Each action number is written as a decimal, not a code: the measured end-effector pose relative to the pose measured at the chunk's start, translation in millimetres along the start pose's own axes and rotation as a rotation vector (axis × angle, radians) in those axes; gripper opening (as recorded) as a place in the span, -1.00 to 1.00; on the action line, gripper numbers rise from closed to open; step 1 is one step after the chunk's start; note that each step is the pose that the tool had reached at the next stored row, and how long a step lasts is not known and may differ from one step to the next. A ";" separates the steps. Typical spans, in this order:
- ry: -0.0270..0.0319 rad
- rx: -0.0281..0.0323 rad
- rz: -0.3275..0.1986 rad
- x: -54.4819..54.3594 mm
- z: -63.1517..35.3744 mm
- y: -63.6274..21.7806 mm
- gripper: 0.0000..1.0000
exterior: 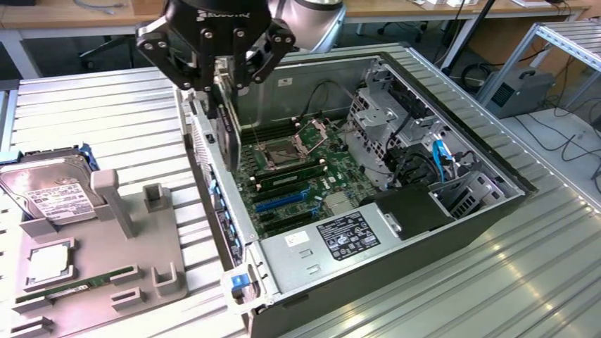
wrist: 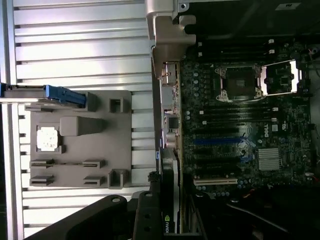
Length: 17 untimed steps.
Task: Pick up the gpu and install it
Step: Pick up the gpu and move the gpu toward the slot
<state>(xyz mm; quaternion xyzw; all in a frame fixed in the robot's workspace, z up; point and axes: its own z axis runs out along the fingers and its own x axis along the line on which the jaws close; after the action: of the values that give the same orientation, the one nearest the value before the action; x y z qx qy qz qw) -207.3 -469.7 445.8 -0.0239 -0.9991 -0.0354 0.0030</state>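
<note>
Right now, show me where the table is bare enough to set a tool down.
Bare table beyond the parts tray, and the wide stretch at the exterior view's right of the computer case. Crowded: tray, case interior, and the narrow strip between them.

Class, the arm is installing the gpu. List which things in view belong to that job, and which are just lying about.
In the job: gripper holding the gpu; open computer case; motherboard.
Lying about: hard drive; processor chip; RAM stick; grey tray.
</note>
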 end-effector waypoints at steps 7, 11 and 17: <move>0.0000 0.0000 0.000 -46.5 -0.2 2.2 -0.46; 0.0001 0.0001 0.000 -69.1 -0.3 3.3 -0.46; 0.0000 -0.0001 0.000 -106.0 -0.4 5.1 -0.46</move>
<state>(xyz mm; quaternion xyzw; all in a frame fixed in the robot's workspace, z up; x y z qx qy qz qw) -101.1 -469.7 445.8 -0.0238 -0.9991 -0.0354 0.0030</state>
